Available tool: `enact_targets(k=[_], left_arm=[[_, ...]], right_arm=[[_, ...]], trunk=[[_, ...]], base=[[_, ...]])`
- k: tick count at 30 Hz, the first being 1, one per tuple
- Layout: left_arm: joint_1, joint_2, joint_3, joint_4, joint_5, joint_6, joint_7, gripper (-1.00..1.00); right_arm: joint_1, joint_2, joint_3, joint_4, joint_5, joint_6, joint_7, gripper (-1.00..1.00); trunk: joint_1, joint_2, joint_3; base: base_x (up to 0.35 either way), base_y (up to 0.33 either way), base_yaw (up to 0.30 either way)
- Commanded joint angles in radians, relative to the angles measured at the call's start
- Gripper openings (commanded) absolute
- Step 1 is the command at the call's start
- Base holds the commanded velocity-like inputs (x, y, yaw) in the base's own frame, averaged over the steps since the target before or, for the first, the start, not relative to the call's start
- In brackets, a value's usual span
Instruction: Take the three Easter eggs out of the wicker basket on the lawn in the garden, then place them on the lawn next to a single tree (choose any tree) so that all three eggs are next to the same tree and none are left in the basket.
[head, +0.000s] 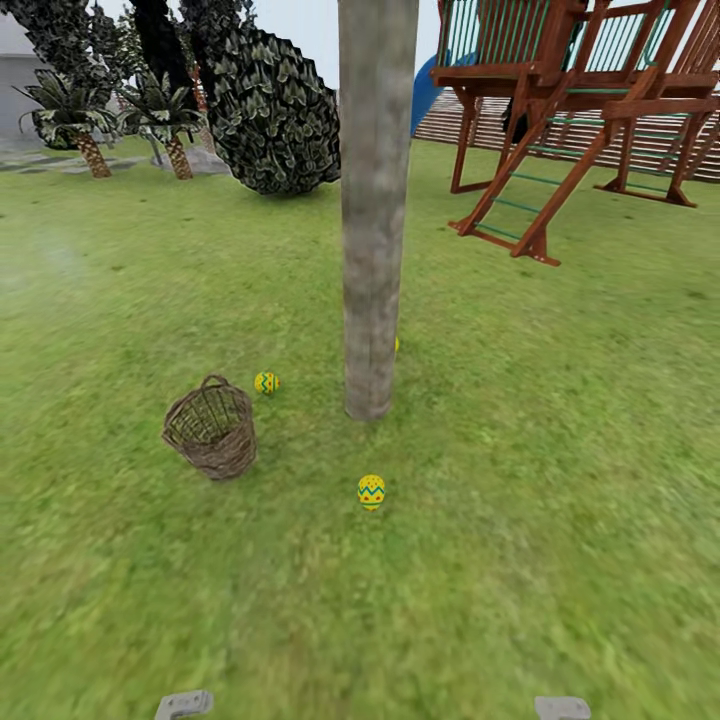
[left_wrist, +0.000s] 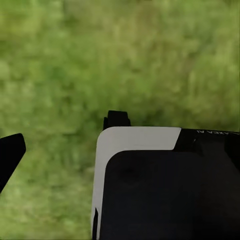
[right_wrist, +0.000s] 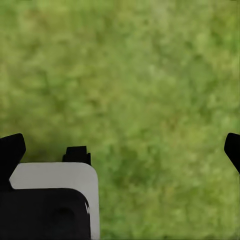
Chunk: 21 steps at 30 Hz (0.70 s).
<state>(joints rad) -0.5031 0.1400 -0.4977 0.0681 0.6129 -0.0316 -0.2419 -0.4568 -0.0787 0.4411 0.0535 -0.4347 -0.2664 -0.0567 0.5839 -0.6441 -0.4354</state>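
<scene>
The right gripper (right_wrist: 120, 145) hangs spread and empty over bare lawn (right_wrist: 150, 75), fingertips wide apart at the frame's edges; the left gripper (left_wrist: 120, 145) also points down at grass, but only one fingertip (left_wrist: 10, 152) is plain, so whether it is spread cannot be told, though nothing shows in it. Both arms appear drawn in low by the robot's base, wrists aimed groundward. Farther out, one Easter egg (head: 371, 491) lies on the grass near the tree (head: 376, 200), another (head: 266, 382) sits left of the trunk just beyond the wicker basket (head: 211, 428), and a yellow sliver (head: 397, 343) peeks from behind the trunk's right side, likely the third. The basket looks empty, so the job is not yet done.
</scene>
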Motion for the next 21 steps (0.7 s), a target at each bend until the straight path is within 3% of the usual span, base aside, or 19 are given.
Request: enact_targets(k=[1, 8, 14, 21], left_arm=[[0.0, 0.0, -0.008, 0.004, 0.01, -0.003, -0.006, 1.0], [0.001, -0.002, -0.033, 0.003, 0.008, -0.002, -0.006, 1.0], [0.001, -0.002, -0.036, 0.001, 0.009, -0.002, -0.008, 1.0], [0.002, -0.004, -0.038, 0.001, 0.008, -0.002, -0.008, 1.0]], right_arm=[[-0.001, 0.001, 0.008, 0.003, -0.007, -0.005, 0.0, 1.0], [0.004, 0.006, 0.008, 0.003, -0.007, -0.005, 0.0, 1.0], [0.007, 0.007, 0.006, 0.003, -0.009, -0.005, 0.0, 1.0], [0.008, 0.007, 0.005, 0.003, -0.009, -0.005, 0.0, 1.0]], trunk=[[-0.004, 0.006, 0.004], [-0.03, 0.055, 0.037], [-0.038, 0.069, 0.053], [-0.065, 0.118, 0.086]], base=[[0.0, 0.0, 0.0], [0.0, 0.0, 0.0], [0.0, 0.0, 0.0], [0.0, 0.0, 0.0]])
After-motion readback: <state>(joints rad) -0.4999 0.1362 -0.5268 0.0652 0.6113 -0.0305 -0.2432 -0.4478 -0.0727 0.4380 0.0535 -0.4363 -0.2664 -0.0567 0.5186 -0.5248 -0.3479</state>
